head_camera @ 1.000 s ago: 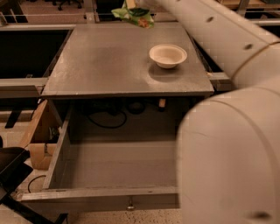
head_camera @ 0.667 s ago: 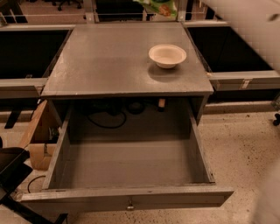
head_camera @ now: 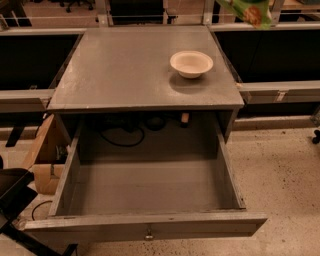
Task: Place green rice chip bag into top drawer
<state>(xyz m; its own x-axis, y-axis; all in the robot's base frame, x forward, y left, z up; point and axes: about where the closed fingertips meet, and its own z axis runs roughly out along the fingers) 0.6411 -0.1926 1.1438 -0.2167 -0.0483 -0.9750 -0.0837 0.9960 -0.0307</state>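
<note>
The green rice chip bag [head_camera: 248, 11] hangs in the air at the top right edge of the camera view, above and to the right of the cabinet's back right corner; only its lower part shows. My gripper is out of view above the top edge, and so is the arm. The top drawer [head_camera: 100, 223] is pulled wide open at the front of the cabinet, with its grey floor mostly bare and a small metal knob [head_camera: 148, 234] on its front.
A small cream bowl [head_camera: 191, 63] sits on the grey cabinet top [head_camera: 120, 70] at the right rear. Black cables [head_camera: 122, 134] lie in the back of the drawer. A cardboard box [head_camera: 42, 160] and a black object [head_camera: 15, 197] stand at the left.
The white arm that filled the right side has swung up and out of view. The green bag has moved right along the top edge.
</note>
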